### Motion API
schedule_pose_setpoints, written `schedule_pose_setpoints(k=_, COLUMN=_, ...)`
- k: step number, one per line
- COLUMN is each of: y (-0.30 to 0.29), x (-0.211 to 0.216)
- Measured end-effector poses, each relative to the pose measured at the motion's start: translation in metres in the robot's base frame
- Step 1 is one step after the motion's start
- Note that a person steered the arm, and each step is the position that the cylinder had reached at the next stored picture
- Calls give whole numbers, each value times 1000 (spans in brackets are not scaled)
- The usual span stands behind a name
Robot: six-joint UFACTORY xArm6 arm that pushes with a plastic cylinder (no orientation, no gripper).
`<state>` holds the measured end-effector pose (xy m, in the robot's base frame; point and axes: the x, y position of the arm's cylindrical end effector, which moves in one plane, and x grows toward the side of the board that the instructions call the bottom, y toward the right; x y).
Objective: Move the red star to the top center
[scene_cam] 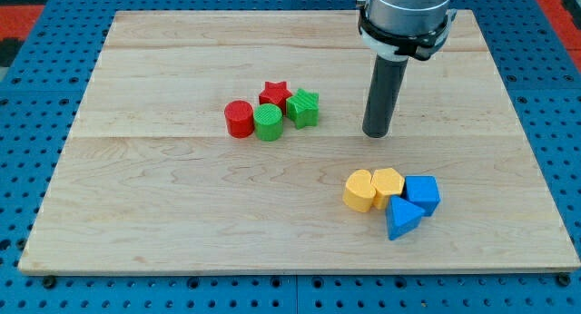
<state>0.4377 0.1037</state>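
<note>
Nearest the view's bottom, right of centre, two yellow blocks and two blue blocks huddle touching; they play no part. Farther up, my tip rests on the board, bare rod, nothing to open or close, touching no block; left of it sits a tight cluster: red cylinder, green cylinder, green block, and the red star at their far edge. I judge this the approach; next I must get below the star, between the greens, and push upward and slightly right.
</note>
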Motion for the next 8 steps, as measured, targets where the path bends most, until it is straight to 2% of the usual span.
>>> schedule_pose_setpoints(k=7, y=-16, x=-13)
schedule_pose_setpoints(k=8, y=-73, x=-6)
